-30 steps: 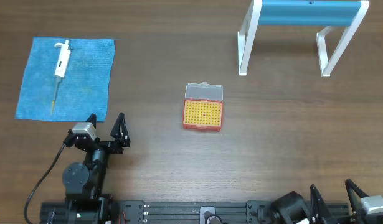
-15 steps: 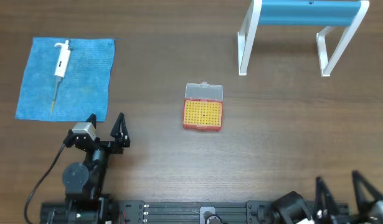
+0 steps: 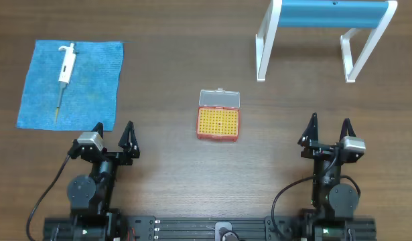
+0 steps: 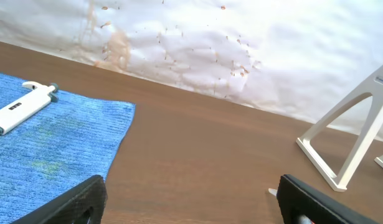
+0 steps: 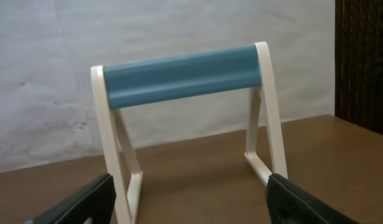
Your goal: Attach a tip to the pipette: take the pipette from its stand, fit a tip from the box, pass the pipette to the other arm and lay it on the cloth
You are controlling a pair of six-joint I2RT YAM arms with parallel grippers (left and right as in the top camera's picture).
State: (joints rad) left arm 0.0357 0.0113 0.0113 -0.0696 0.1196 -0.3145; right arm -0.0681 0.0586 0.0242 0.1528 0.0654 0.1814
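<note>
Status: both my claws are spread wide, nothing in either. Left claw [image 3: 114,127] is parked just off the near right corner of the cloth [image 3: 92,94]. Right claw [image 3: 329,121] is parked across the table, facing the stand [image 5: 179,74].

Pipette [image 3: 65,67] is on the cloth, in its left half, not touching me. From my left claw it lies ahead and off to the left, across the cloth. Its long axis runs roughly away from the bases. The head is at the far end, near the cloth's far edge, and the tip [image 3: 57,114] points back toward the near edge. There's a slight tilt, so the tip end sits a bit further left than the head. The yellow tip looks fitted, though it's thin from above.

Nearer arm: left, clearly. Right is well apart from the pipette, with the box [image 3: 218,122] between them, mid-table, lid open.

My read: lay-down is done. The pipette rests whole on the cloth, no overhang, nothing left to grab. If a re-grip were needed, it's a left-arm job:
- reach forward-left
- turn the wrist so the fingers close across the body
- take the fat white part, not the tip

Right arm would have to cross the box to get there, so no point.
</note>
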